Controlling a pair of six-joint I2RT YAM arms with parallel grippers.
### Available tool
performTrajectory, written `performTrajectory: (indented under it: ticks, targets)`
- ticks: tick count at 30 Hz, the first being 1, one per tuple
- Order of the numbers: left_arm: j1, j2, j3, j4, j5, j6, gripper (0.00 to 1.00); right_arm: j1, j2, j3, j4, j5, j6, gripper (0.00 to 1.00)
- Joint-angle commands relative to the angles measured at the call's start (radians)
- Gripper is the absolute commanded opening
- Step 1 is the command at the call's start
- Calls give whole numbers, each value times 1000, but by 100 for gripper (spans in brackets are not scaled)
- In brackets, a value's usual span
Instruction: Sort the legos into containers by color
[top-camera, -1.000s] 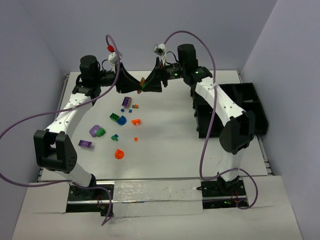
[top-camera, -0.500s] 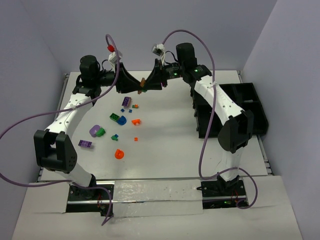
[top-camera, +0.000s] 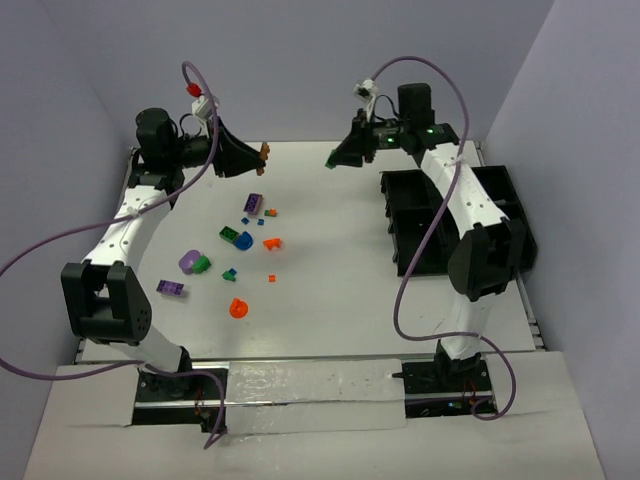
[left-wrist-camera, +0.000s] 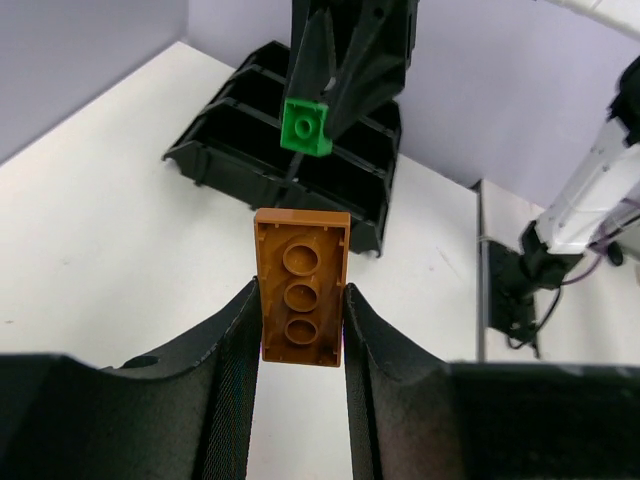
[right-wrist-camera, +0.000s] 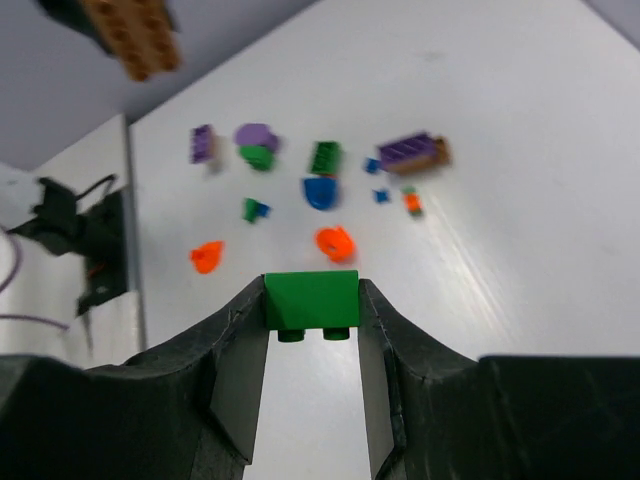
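Work surface: flat white table (top-camera: 330, 290), matte finish. The enclosure is pale lavender on three sides, with a back wall (top-camera: 300, 60), left wall (top-camera: 50, 150) and right wall (top-camera: 590, 150), all plain and unmarked. A thin grey metal rail (top-camera: 533, 315) runs along the table's right edge. A glossy, wrinkled, light-catching strip (top-camera: 310, 383) lies across the near edge, with a lower white ledge (top-camera: 320, 450) in front of it. The right wrist view is backed mostly by the same table, the left wrist view by table and lavender wall.
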Motion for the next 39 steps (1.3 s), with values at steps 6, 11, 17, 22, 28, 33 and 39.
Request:
performTrajectory:
  ticks: [6,11,17,22,28,33,39]
  targets:
    - [-82,-16,117,-339,-253,420,0,-281,-173,-167,-54,509,-46,0]
    - [-153,-21,95,-348,-476,502,0,-466,-181,-163,-38,864,-40,0]
    - [-175,11,112,-338,-512,476,0,-563,-57,-88,-75,1038,-85,0]
    - [-182,16,110,-338,-516,485,0,-599,6,-54,-82,1030,-123,0]
    - [-182,24,79,-304,-516,467,0,-612,99,44,-139,1032,-140,0]
    - [-182,56,88,-303,-502,481,0,-612,199,122,-167,1062,-161,0]
    - [-182,108,143,-334,-489,486,0,-614,247,124,-165,1088,-208,10]
